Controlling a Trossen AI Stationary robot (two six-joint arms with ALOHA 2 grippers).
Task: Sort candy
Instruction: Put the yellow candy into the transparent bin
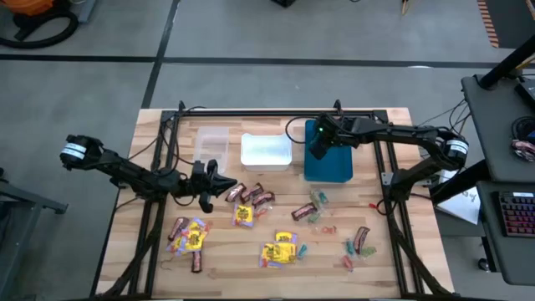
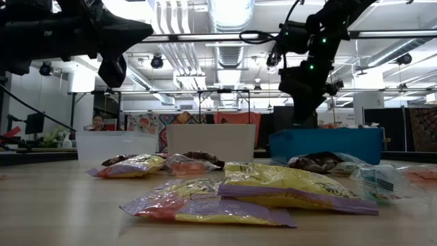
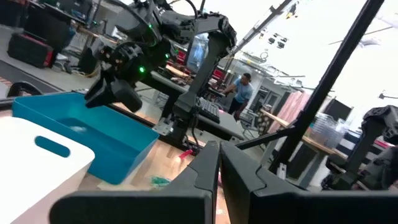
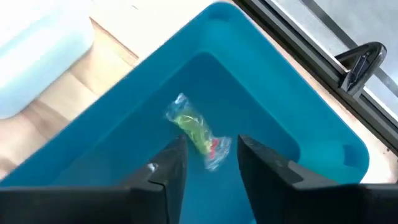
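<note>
Green candy (image 4: 198, 132) lies in the blue bin (image 4: 267, 93) under the right tool (image 4: 208, 163), fingers apart: drop done, next pick another; left tool (image 1: 207, 186) waits closed.

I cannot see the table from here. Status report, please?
Right gripper open above the blue bin, a green candy inside it. Left gripper shut, near the clear bin. Loose candy remains on the table. Nothing in the way.
</note>
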